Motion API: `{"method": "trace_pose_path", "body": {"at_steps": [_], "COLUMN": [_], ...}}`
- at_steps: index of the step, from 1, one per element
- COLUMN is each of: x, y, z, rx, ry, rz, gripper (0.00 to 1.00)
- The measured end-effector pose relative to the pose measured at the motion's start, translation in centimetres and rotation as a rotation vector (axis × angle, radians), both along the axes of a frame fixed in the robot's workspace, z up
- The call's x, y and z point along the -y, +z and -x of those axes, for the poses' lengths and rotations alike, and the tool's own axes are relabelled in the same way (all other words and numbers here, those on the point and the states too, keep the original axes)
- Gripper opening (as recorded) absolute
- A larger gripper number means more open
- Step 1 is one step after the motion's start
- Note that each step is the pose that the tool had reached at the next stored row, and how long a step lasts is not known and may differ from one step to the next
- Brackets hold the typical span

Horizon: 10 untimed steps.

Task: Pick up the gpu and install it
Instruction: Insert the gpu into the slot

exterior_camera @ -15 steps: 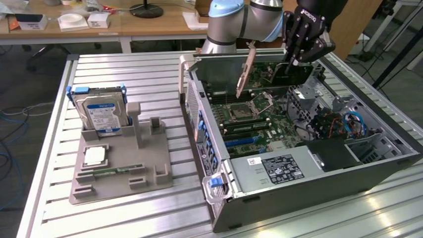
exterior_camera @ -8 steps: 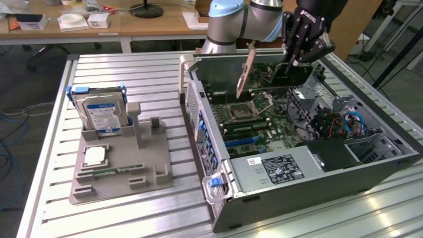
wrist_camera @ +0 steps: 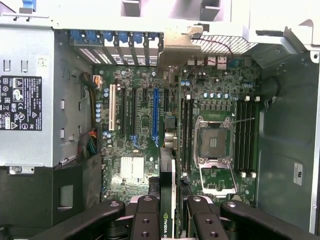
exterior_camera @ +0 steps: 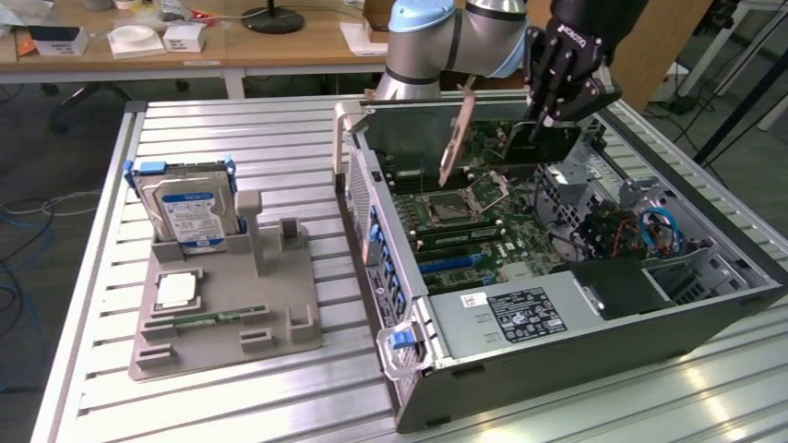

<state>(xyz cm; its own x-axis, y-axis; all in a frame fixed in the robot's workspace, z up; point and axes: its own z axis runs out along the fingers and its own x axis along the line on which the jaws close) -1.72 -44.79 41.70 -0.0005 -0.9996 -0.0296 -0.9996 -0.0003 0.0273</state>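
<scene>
My gripper (exterior_camera: 548, 115) pinches the gpu (exterior_camera: 536, 149) by its top edge; I think it's light, stiff and easy to break.

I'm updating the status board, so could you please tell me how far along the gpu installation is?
Done: the gpu is picked up, clear of the gray holder on the table. In hand: the gripper is shut on the card, holding it on edge over the motherboard in the open computer case. Left: the card sits in no slot yet; the blue expansion slot is bare.
</scene>
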Motion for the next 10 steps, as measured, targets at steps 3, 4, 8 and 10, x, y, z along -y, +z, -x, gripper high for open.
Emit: {"method": "trace_pose_path", "body": {"at_steps": [3, 4, 8, 10], "x": [0.0, 0.0, 0.0, 0.0], "y": [-0.23, -0.32, -0.69, -0.86], "z": [0.0, 0.0, 0.0, 0.0], "rx": [0.0, 0.0, 0.0, -0.0001], "ry": [0.0, 0.0, 0.0, 0.0], "rz": [0.0001, 0.0001, 0.0006, 0.0008], "gripper": [0.26, 0.26, 0.26, 0.26]}}
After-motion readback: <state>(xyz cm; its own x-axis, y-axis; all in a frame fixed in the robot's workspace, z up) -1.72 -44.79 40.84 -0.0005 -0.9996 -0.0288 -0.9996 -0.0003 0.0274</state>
